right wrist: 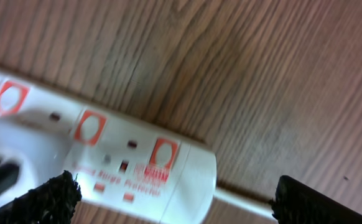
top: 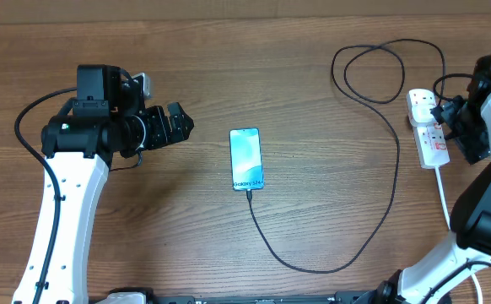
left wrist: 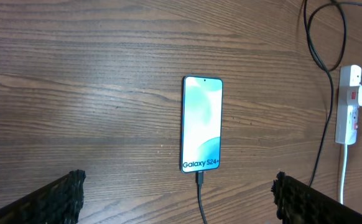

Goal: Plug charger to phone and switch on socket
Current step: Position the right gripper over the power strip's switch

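Socket [right wrist: 125, 149] lies directly under the jaws of the right arm [top: 480, 127] — wide, empty — long axis spanning their gap; left arm [top: 102, 127], jaws wide, well apart.

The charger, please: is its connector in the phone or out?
Plugged in: the charger tip meets the phone at its bottom edge.

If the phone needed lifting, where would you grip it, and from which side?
I'd grip the phone across its two long edges near the middle, coming straight down from above: it lies flat, screen up, so only those edges offer purchase. Avoid the Galaxy-text end, where the charger is plugged in.
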